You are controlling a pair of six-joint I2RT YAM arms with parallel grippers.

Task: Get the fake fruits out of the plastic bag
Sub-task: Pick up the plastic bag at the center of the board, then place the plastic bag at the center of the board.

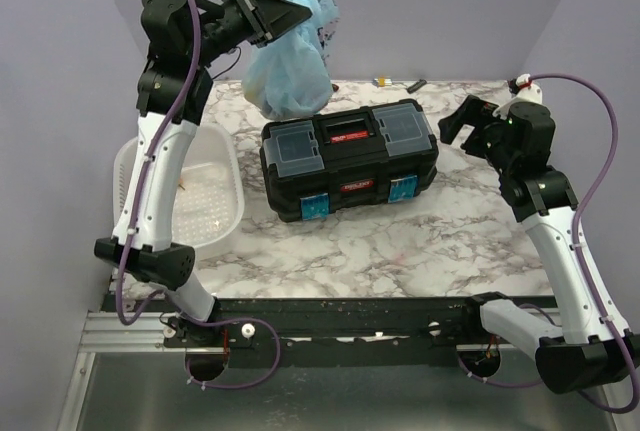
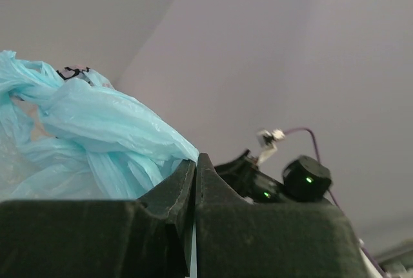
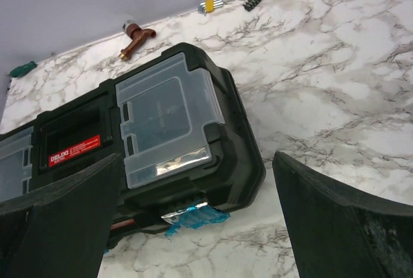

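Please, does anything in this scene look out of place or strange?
Only the plastic bag: it hangs in the air behind the toolbox, pinched by the shut left gripper, its bottom bulging. A few small tools lie loose at the far edge of the table.

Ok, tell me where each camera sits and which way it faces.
Top external: above and behind the robot, looking down on the table; shows left claw shut on the plastic bag, right claw open.
Left wrist: looks along its shut claw, past the bag, toward the wall.
Right wrist: looks down between its open claw at the toolbox.
Shared: top external and right wrist both show the toolbox.
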